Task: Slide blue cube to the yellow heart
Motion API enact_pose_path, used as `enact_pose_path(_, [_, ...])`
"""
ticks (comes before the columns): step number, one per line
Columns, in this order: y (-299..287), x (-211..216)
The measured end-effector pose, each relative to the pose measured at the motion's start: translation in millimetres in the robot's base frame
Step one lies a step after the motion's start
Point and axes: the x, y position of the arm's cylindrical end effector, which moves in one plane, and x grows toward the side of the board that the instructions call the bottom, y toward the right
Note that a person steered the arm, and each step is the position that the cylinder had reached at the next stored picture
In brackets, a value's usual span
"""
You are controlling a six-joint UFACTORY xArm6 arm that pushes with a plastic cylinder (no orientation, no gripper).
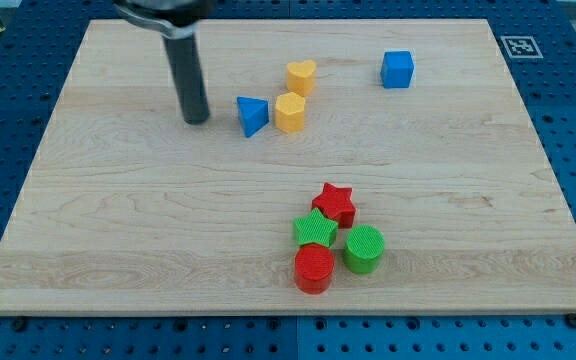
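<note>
The blue cube [397, 69] sits near the view's top right on the wooden board [118, 220]. The yellow heart [301, 76] lies to its left, near the top centre, well apart from the cube. My tip [196, 119] rests on the board at the upper left, left of the blue triangle [252, 115] and far from the blue cube.
A yellow hexagon [290, 113] sits just below the heart, just off the blue triangle's right side. A cluster at the lower centre holds a red star [335, 203], a green star [315, 230], a green cylinder [364, 249] and a red cylinder [314, 268].
</note>
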Motion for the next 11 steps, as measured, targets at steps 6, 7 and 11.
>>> enact_pose_path(6, [354,-65])
enact_pose_path(7, [347,-65])
enact_pose_path(11, [241,-65])
